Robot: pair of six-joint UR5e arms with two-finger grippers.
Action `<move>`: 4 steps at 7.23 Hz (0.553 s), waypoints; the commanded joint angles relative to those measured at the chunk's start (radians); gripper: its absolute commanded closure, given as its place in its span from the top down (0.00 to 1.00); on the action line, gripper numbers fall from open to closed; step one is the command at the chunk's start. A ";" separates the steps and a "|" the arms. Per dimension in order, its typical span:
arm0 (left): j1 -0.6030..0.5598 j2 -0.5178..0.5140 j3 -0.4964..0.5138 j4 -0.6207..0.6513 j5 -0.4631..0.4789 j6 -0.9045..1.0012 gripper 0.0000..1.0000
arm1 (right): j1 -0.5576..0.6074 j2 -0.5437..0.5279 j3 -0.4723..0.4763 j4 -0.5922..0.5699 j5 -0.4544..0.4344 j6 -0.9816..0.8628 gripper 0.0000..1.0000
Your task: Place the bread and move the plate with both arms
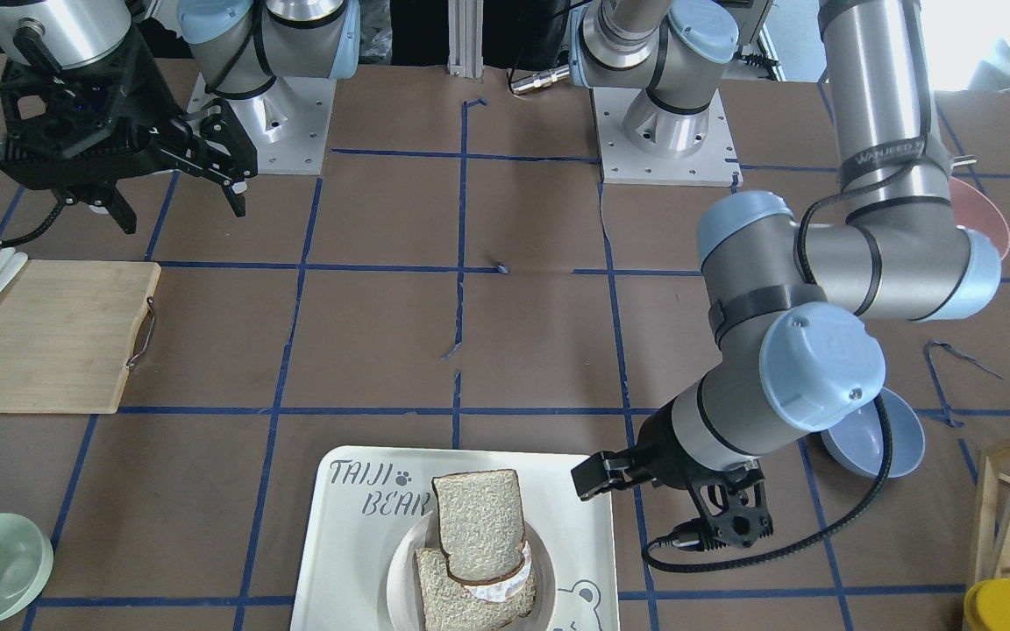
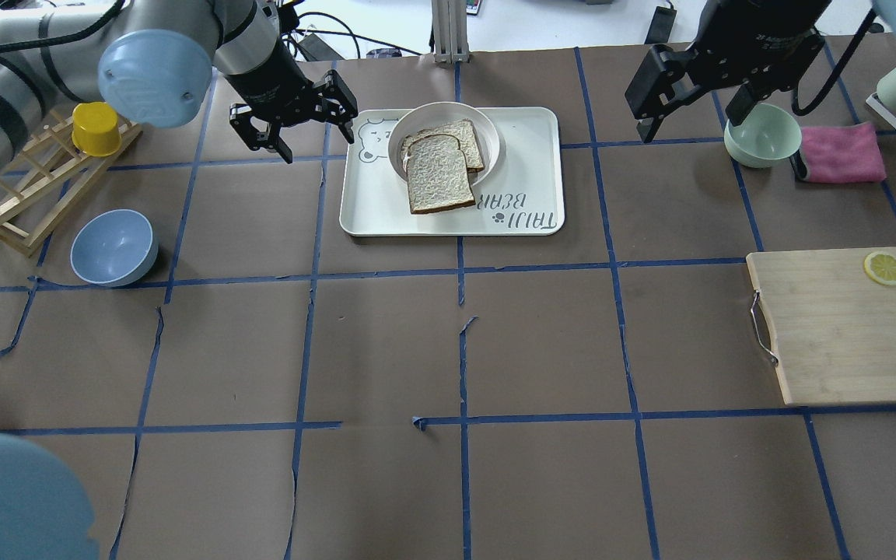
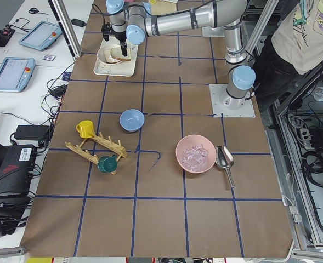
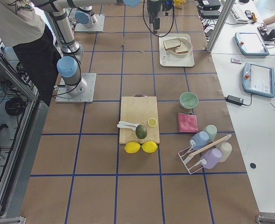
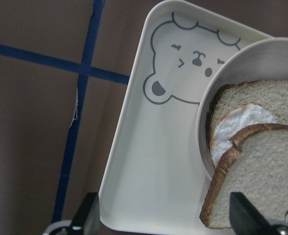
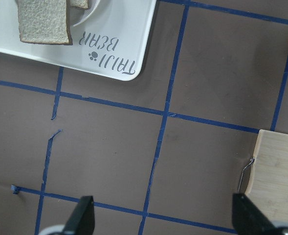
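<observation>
The bread with dark brown crust lies tilted on the egg-topped slice in the round cream plate, overhanging its rim. The plate sits on the bear-printed tray. The bread also shows in the front view and the left wrist view. My left gripper is open and empty, just off the tray's bear-printed end. My right gripper is open and empty, hovering past the tray's other end, beside a green bowl.
A green bowl and a pink cloth lie under and beside the right gripper. A cutting board holds a lemon slice. A blue bowl and a wooden rack with a yellow cup stand on the left.
</observation>
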 commanded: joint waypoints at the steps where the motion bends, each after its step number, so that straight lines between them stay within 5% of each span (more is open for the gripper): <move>1: -0.005 0.203 -0.179 -0.017 0.068 0.057 1.00 | -0.002 0.001 0.000 -0.001 0.000 -0.003 1.00; 4: -0.049 0.332 -0.198 -0.181 0.106 0.054 1.00 | -0.003 0.001 0.000 -0.001 0.002 -0.003 1.00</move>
